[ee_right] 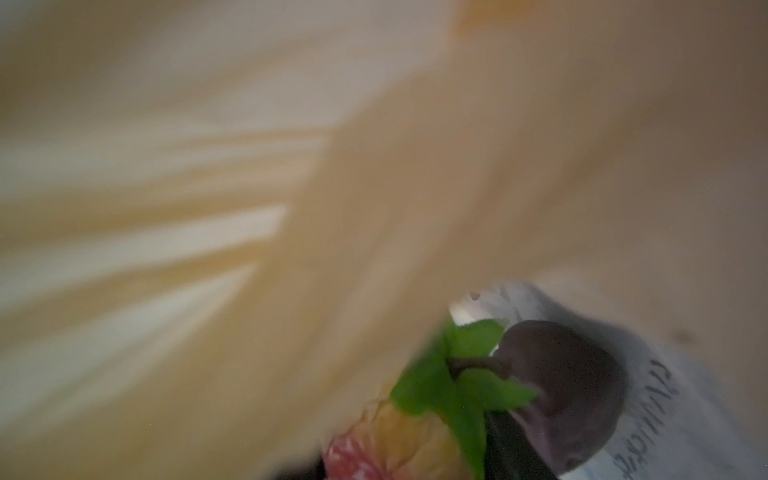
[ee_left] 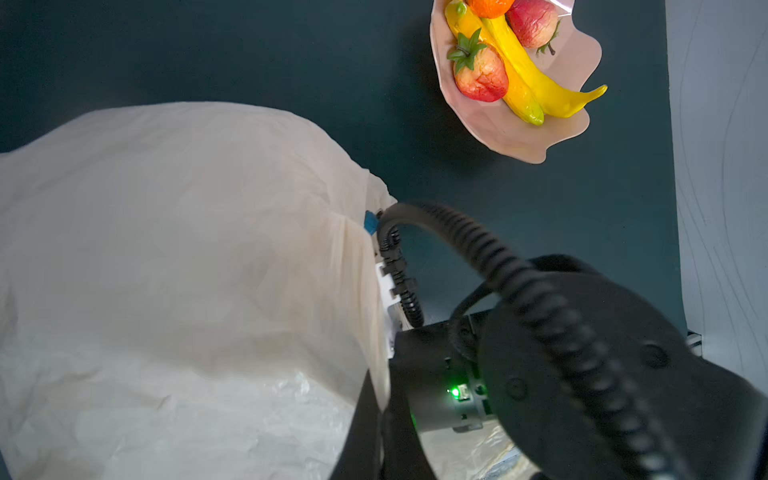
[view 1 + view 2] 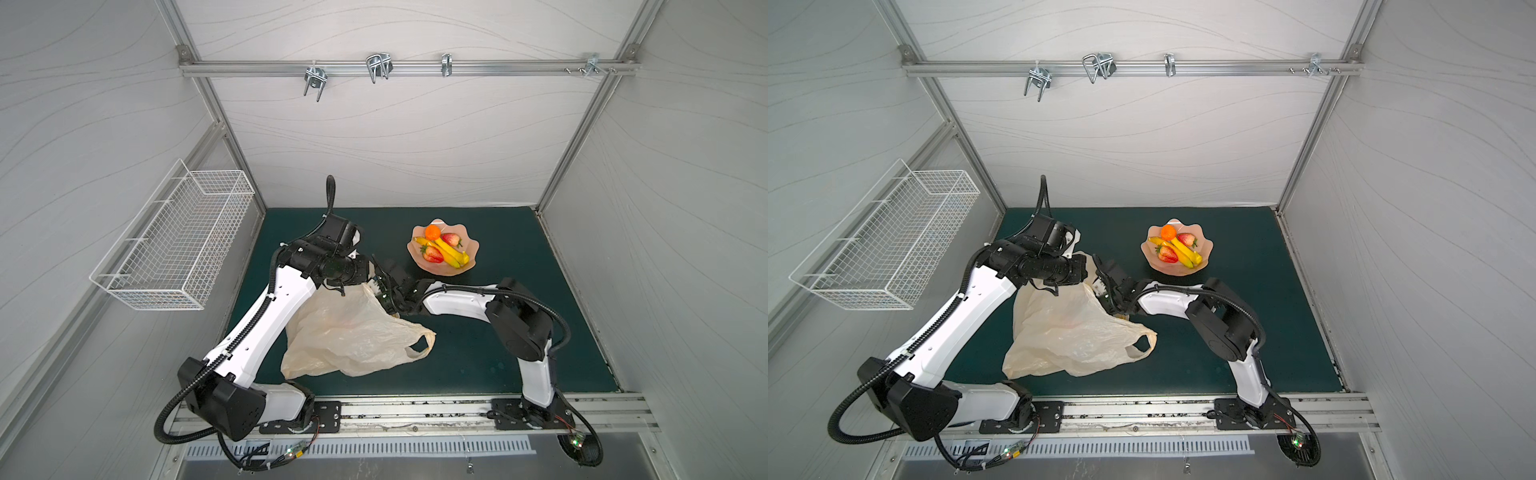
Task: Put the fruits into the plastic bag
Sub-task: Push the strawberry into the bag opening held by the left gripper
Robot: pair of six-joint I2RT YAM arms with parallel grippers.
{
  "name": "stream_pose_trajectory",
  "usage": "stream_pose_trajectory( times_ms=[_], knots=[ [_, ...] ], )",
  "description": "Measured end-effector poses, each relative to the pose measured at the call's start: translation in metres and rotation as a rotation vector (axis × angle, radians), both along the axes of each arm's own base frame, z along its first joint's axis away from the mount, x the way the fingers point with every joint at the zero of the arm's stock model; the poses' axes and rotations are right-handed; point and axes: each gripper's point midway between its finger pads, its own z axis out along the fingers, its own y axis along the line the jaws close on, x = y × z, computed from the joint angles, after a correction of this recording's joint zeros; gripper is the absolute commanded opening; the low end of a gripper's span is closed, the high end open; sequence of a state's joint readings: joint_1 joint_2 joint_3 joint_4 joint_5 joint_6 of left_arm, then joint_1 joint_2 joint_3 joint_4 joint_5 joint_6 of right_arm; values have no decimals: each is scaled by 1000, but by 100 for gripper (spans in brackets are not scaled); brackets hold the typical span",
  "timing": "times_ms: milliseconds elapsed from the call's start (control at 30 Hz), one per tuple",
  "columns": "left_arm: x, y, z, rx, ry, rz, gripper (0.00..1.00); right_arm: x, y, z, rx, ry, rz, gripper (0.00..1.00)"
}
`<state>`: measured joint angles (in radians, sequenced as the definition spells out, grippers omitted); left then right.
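Since the left hand [image 3: 371,275] pinched the crinkly cream plastic bag [image 3: 353,336] open, the right hand [image 3: 386,297] sat inside. Its grip was hidden.

Pale grey walls [image 3: 395,145] enclose a dark green surface [image 3: 478,353], with a wire basket [image 3: 174,249] on the left wall and hooks [image 3: 378,68] on a rail [image 3: 498,65] at the back.

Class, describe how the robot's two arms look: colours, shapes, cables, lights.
The left arm and right arm share white moulded shells between chunky black joints. Black ribbed cable hoses run alongside each. A green light glows on the right wrist. Black plates bolt both bases down.
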<state>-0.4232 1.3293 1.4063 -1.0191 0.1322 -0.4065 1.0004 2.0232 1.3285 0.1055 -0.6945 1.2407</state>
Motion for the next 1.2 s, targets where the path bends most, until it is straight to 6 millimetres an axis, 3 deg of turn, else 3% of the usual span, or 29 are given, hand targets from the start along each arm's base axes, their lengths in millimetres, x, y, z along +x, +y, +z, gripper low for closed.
stream_pose_trajectory(
  times_ms=[300,467,667,833,1000,1200],
  knots=[
    [2,0,-1,1,-1,4,0,-1,25,-17,-18,130,4,40],
    [5,6,-1,12,-5,25,0,-3,36,-18,-13,171,32,56],
    [4,5,-1,8,-4,21,0,-12,37,-23,-24,227,59,82],
    [5,5,0,8,-7,21,0,-13,38,-19,-8,228,71,95],
    [5,4,0,7,-8,19,0,-9,34,-20,4,218,62,99],
    [5,4,0,8,-9,18,0,-3,12,-20,4,218,24,99]
  ],
)
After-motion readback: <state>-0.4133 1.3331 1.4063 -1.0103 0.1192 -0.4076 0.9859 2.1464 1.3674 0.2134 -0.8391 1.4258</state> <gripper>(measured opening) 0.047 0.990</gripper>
